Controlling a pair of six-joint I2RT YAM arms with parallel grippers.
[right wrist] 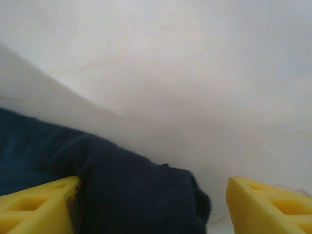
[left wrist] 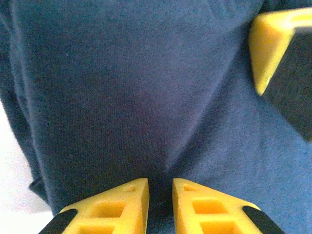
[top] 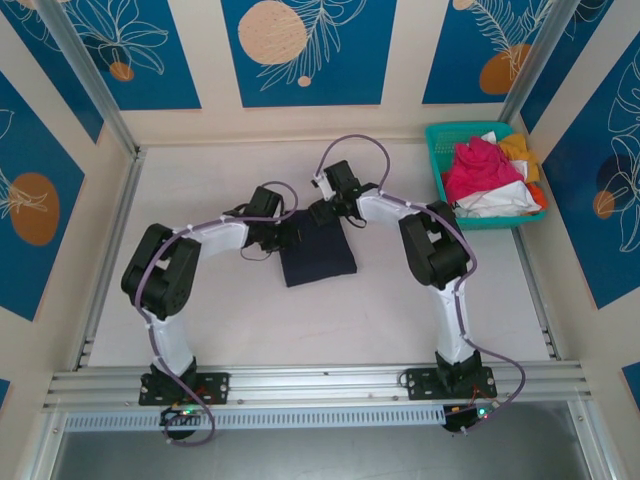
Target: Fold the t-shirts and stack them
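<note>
Navy t-shirt (top: 318, 258): folded into a compact rectangle at centre frame on the table (top: 400, 310). The cloth is soft, light and limp. It is judged best taken at a folded edge, all layers pinched together, or it will sag open. Left jaws are drawn nearly together, apparently nipping a crease on its top. Right jaws are spread, straddling a corner at its upper edge. Other t-shirts (top: 480, 175) lie heaped in the basket (top: 437, 150), upper right.
</note>
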